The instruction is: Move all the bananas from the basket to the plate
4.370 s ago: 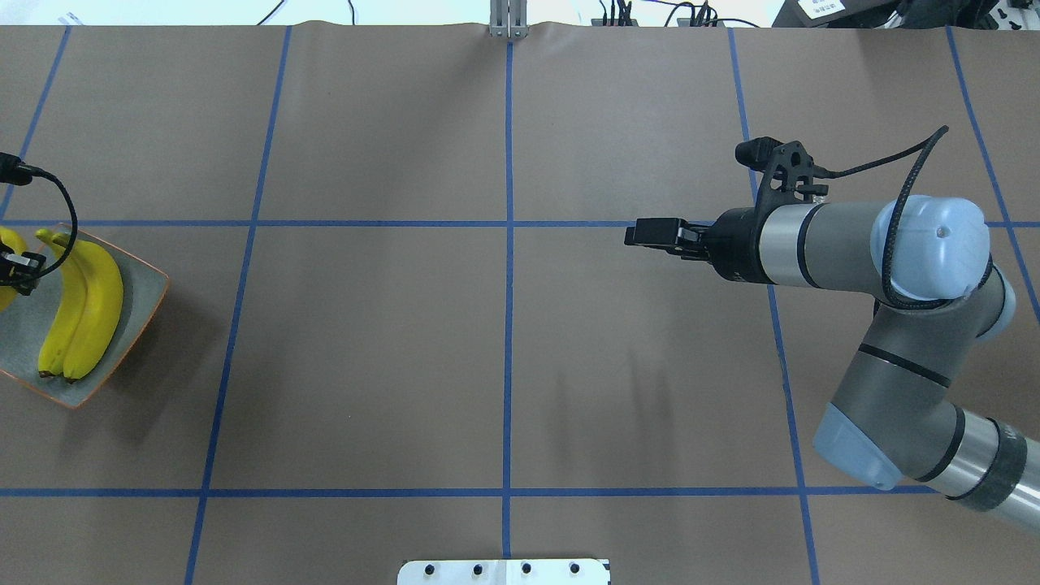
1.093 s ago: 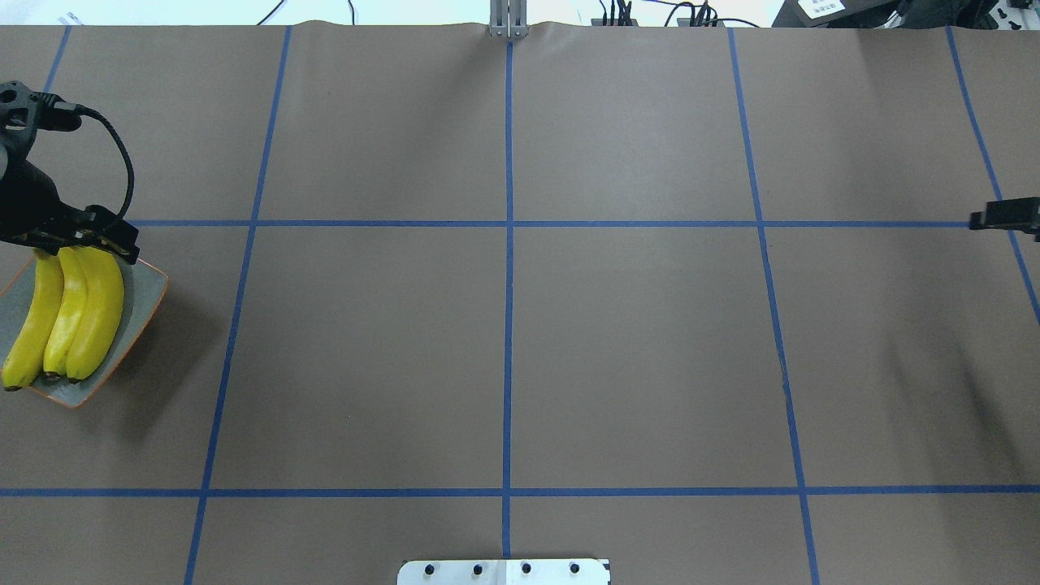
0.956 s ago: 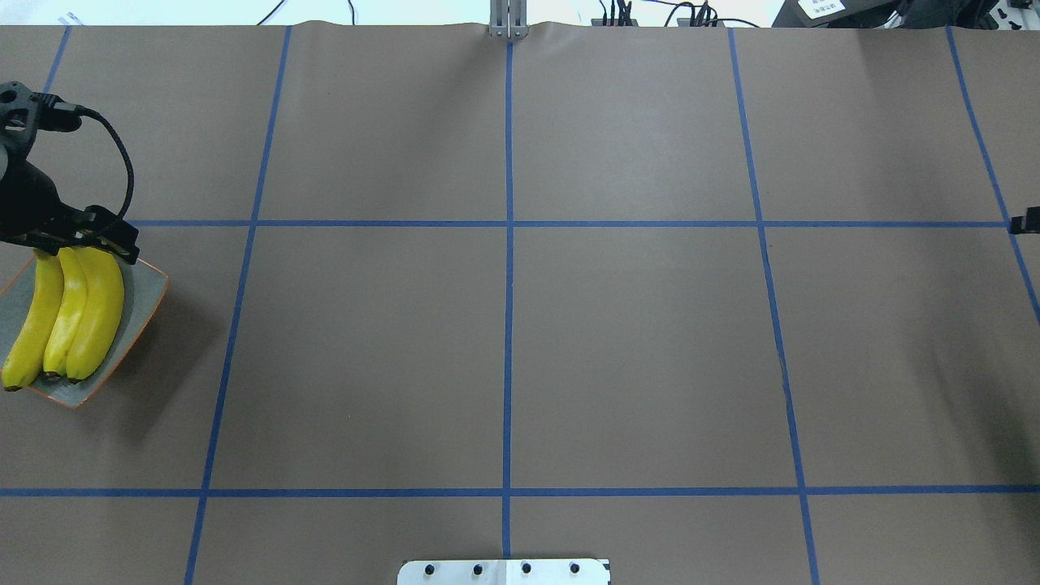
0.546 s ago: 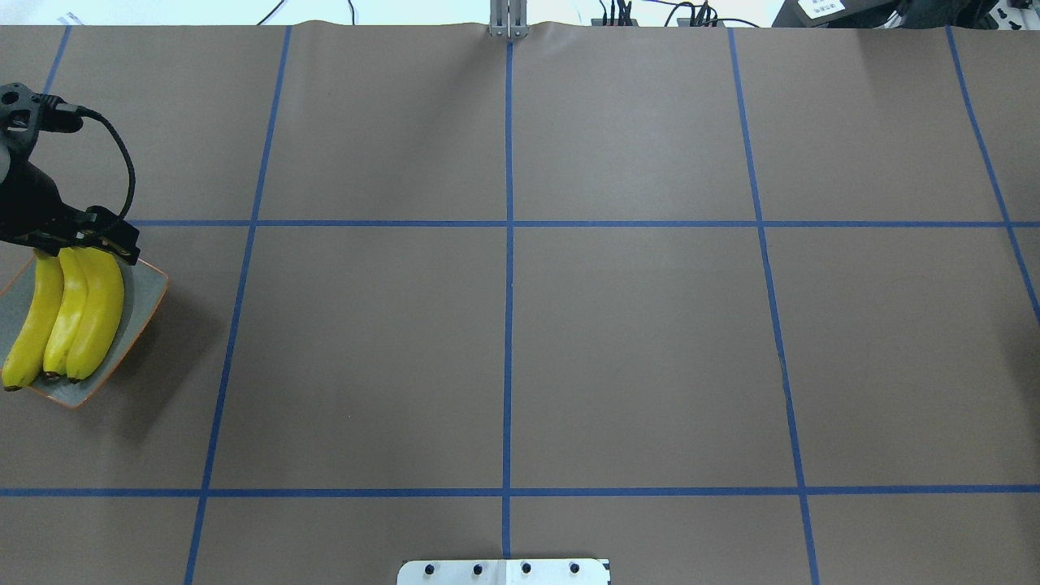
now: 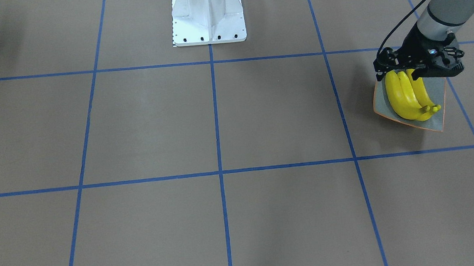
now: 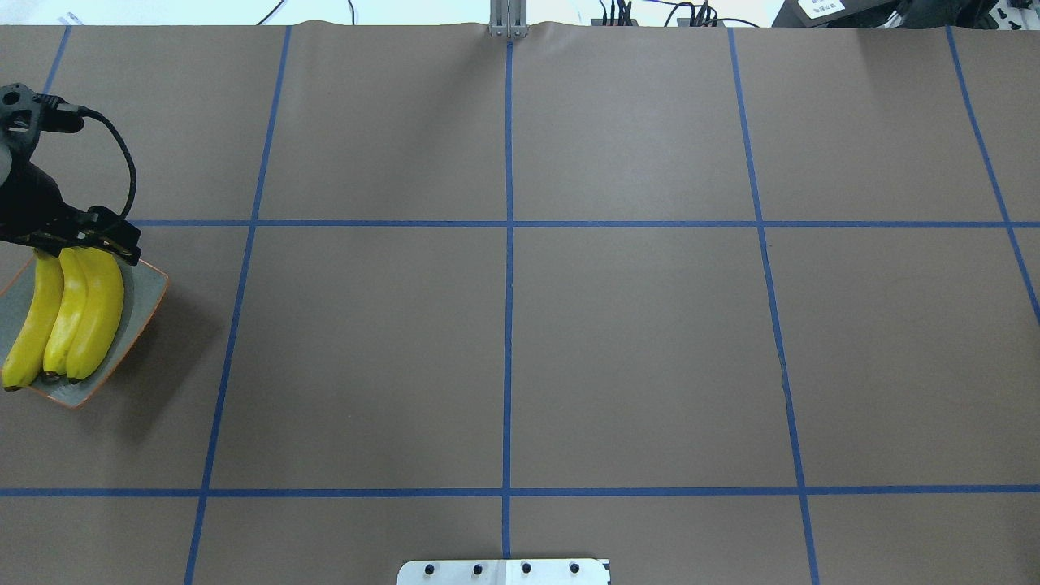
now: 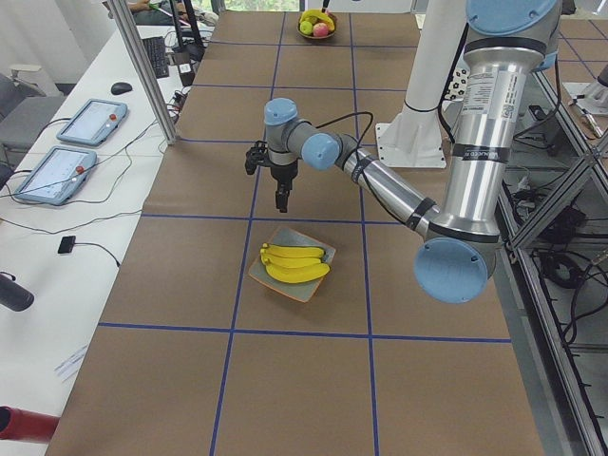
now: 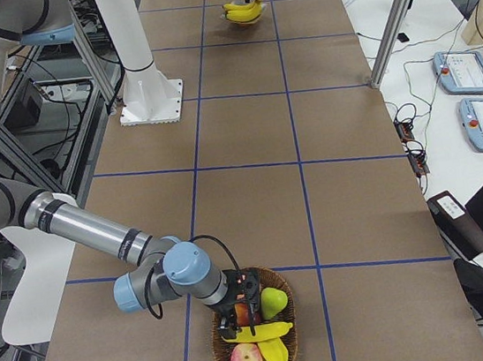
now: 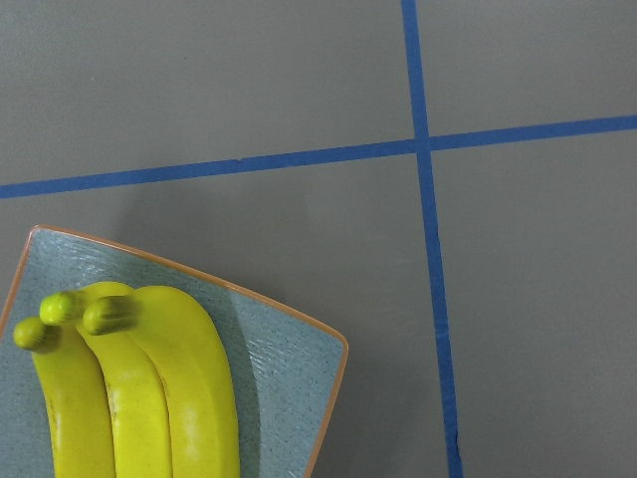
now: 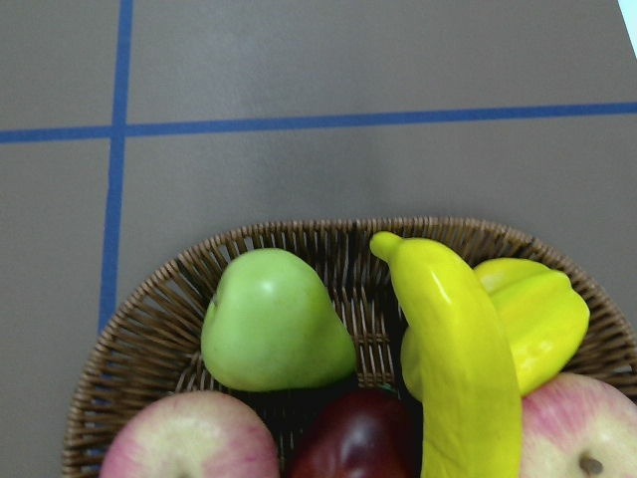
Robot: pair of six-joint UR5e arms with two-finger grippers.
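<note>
Three yellow bananas [image 6: 69, 317] lie side by side on the grey, orange-rimmed plate [image 6: 140, 296] at the table's far left. They also show in the front view [image 5: 405, 96] and in the left wrist view [image 9: 149, 398]. My left gripper [image 6: 85, 240] hangs above the plate's far end, open and empty. A fourth banana [image 10: 458, 358] lies in the wicker basket [image 10: 149, 309]. My right gripper [image 8: 239, 314] is over that basket, touching or just above the fruit. It shows mainly in the right side view, and it is open.
The basket also holds a green pear [image 10: 274, 324], two pink apples, a dark red fruit and a yellow starfruit [image 10: 532, 319]. The white robot base [image 5: 208, 16] stands mid-table at my edge. The brown mat carries blue grid lines.
The left gripper has left a third banana on the plate and risen. The right arm has swung out of the overhead view to the right. Nothing on the plate has moved in the last half second.
</note>
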